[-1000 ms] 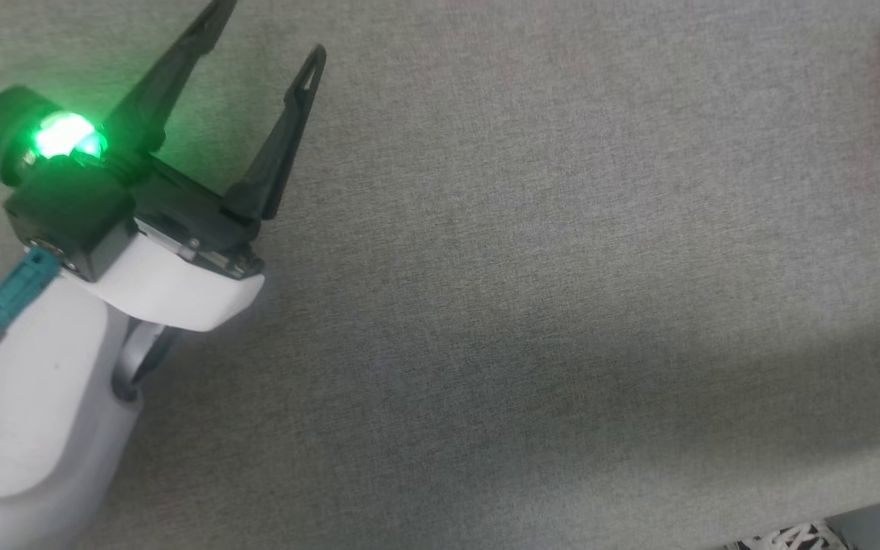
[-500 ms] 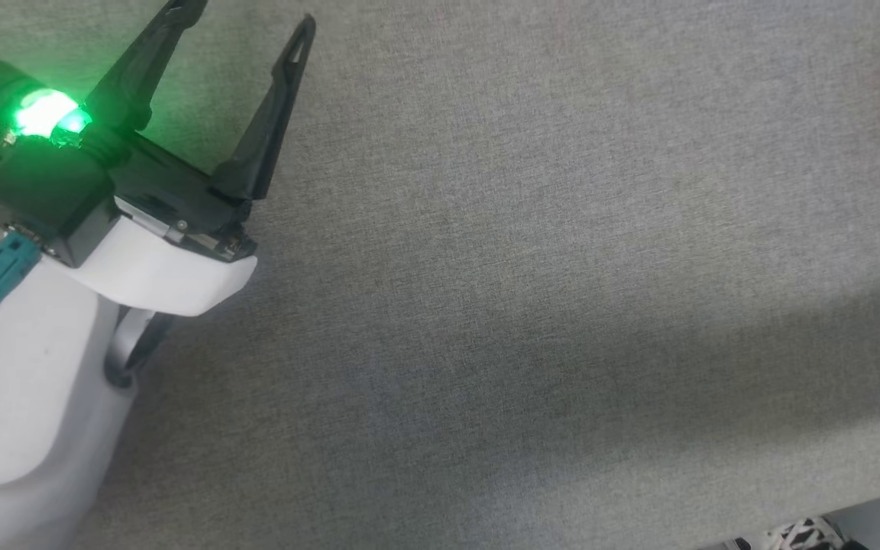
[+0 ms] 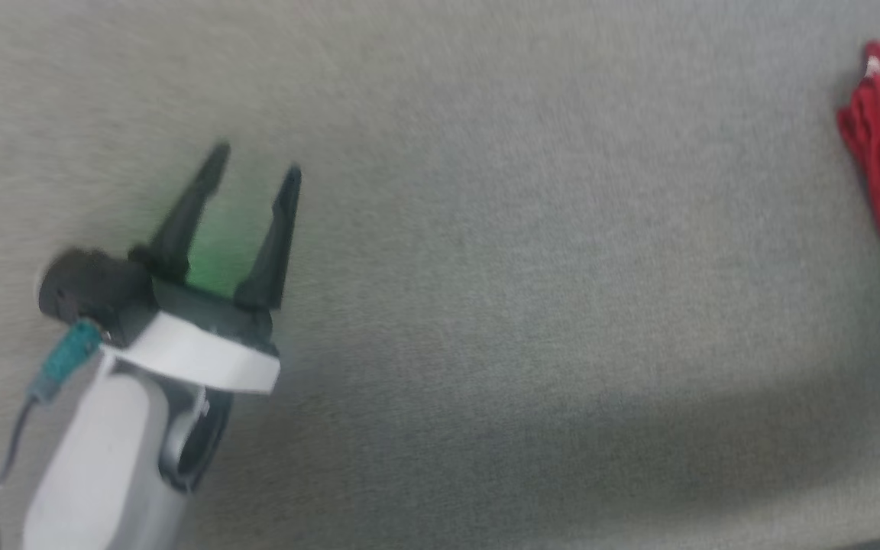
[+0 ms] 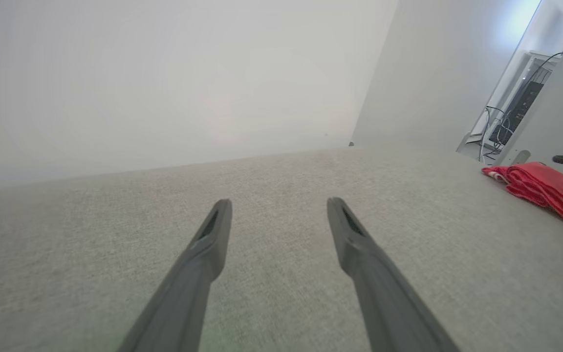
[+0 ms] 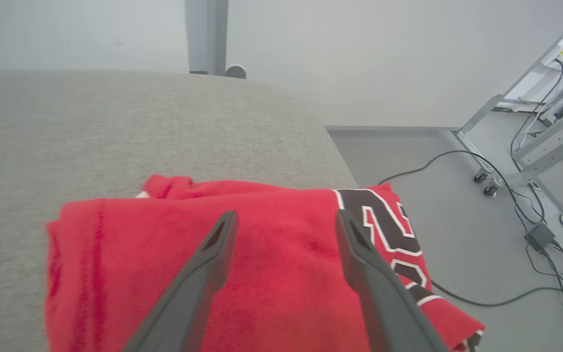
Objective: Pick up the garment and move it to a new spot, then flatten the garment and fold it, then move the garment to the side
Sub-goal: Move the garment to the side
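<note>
Lifting the right tool straight up, spread open and holding nothing, should leave the folded garment undisturbed where it lies at the right edge of the table; the left tool, also spread and empty, hovers well apart. The blurred head view cuts the garment off, and whether its numbered corner overhangs the table is unclear.
</note>
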